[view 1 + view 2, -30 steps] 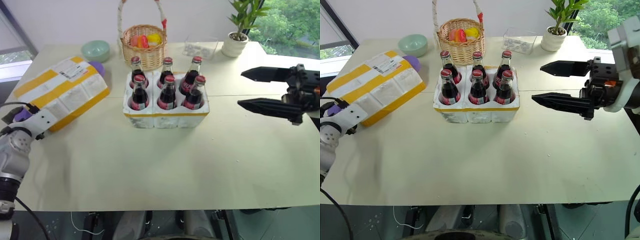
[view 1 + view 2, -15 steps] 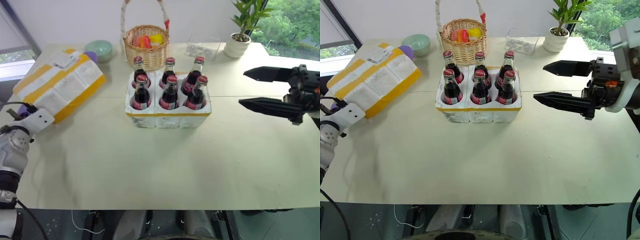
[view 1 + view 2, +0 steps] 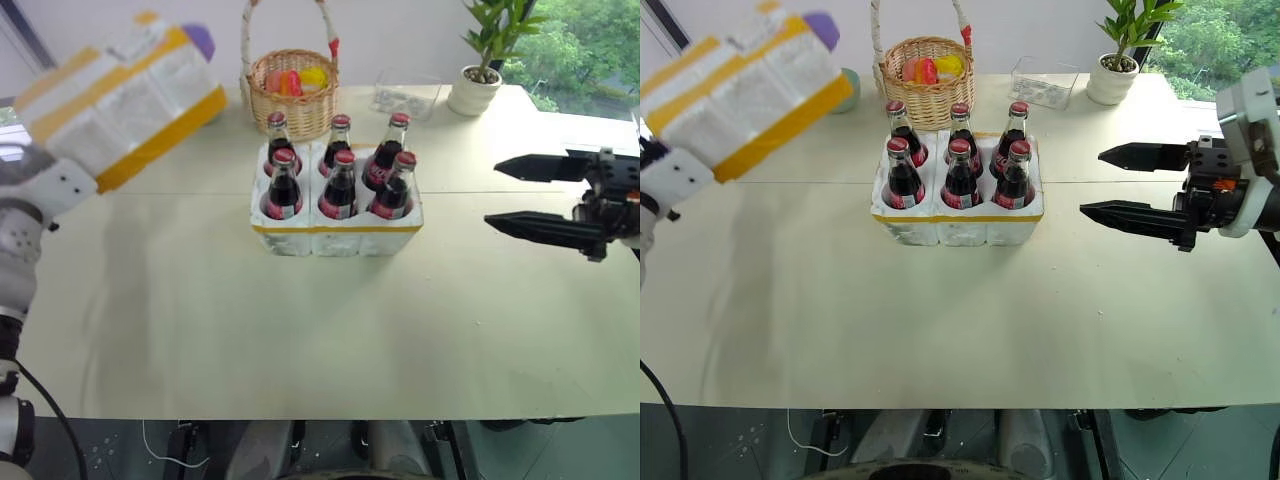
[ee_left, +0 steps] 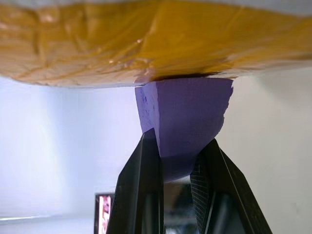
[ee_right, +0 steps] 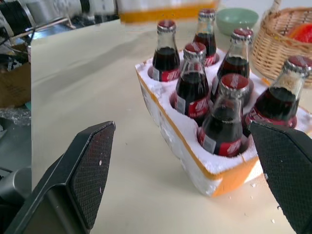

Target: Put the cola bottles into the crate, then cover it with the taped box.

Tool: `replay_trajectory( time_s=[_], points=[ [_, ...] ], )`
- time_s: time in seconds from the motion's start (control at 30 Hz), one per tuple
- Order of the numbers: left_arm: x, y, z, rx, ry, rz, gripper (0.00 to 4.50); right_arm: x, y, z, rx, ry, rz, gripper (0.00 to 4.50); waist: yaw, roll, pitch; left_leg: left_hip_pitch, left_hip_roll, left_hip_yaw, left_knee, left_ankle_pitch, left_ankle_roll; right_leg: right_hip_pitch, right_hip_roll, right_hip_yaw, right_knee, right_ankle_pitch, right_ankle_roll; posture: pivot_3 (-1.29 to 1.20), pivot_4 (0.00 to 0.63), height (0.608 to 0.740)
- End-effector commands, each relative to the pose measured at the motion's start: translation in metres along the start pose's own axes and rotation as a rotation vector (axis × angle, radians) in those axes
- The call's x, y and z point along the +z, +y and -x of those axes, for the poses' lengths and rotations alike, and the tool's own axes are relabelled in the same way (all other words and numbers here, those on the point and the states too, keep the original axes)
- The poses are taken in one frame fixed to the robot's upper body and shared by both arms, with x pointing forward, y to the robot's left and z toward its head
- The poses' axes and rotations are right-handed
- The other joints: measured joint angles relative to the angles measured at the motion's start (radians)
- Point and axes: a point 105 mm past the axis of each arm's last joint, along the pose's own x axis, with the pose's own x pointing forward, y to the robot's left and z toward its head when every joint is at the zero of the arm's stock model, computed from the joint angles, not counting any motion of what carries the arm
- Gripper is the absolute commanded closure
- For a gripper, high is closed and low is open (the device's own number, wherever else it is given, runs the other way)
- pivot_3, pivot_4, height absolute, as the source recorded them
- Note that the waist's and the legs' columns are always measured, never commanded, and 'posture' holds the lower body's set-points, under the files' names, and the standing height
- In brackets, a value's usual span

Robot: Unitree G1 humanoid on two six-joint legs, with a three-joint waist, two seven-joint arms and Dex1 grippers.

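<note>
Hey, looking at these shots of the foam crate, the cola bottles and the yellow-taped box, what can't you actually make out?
- Left gripper: the left wrist view shows it shut on a purple piece under the yellow-taped white foam box; their join is hidden.
- Green bowl: mostly covered by the box in the eye views only.
- Clear plastic tray: contents too small.
- Low white foam crate: sockets hidden by the six red-capped cola bottles.

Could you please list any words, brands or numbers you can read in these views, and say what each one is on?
None can be read.
Red labels on the cola bottles: white lettering, too small and blurred to make out.
White shipping label on the taped box: print too blurred to read.
The crate: yellow tape only, no text seen.
</note>
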Motion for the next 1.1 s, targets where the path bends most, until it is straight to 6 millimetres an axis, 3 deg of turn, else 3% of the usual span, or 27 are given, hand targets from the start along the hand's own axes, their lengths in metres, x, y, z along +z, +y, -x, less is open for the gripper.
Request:
replay_trajectory(
  time_s=[0.03,0.27,0.4,0.63,0.93,1.1],
  points=[
    [0.051,0.052,0.008,0.058,-0.192,-0.010,4.27,0.004,0.008,0.010,0.022,0.016,0.055,0.00,0.001,0.000,0.000,0.000,0.000,0.000,0.000,0.000,0.000,0.000,0.000,0.000,0.000,0.000,0.000,0.00,0.150,0.738],
    [0.133,0.066,0.030,-0.062,-0.445,-0.105,4.27,-0.002,0.005,0.013,-0.007,0.015,0.036,0.00,-0.002,0.000,0.000,0.000,0.000,0.000,0.002,0.000,0.001,0.000,0.000,0.000,0.000,0.000,0.000,0.00,0.150,0.738],
    [0.174,0.060,0.046,-0.125,-0.563,-0.195,4.27,-0.007,0.004,0.014,-0.026,0.019,0.027,0.00,-0.001,0.000,0.000,0.000,0.000,0.001,0.002,0.000,0.001,0.001,0.000,0.000,0.001,0.000,0.000,0.00,0.150,0.738],
    [0.209,0.048,0.064,-0.194,-0.651,-0.260,4.27,-0.007,0.001,0.015,-0.051,0.003,0.015,0.00,-0.001,0.000,0.000,0.000,0.000,0.001,0.003,0.000,0.001,0.001,0.001,0.000,0.001,0.000,0.001,0.00,0.150,0.738],
    [0.219,0.015,0.073,-0.261,-0.670,-0.397,4.27,-0.007,0.001,0.014,-0.073,-0.024,0.007,0.00,-0.001,0.000,0.000,0.000,0.000,0.001,0.004,0.000,0.001,0.001,0.001,0.000,0.002,0.000,0.001,0.00,0.150,0.738],
    [0.213,0.003,0.073,-0.274,-0.658,-0.451,1.79,-0.006,0.000,0.014,-0.083,-0.039,0.004,0.00,-0.001,0.000,0.000,0.000,0.000,0.001,0.004,0.000,0.001,0.001,0.001,0.000,0.002,0.000,0.001,0.00,0.150,0.738]
  ],
)
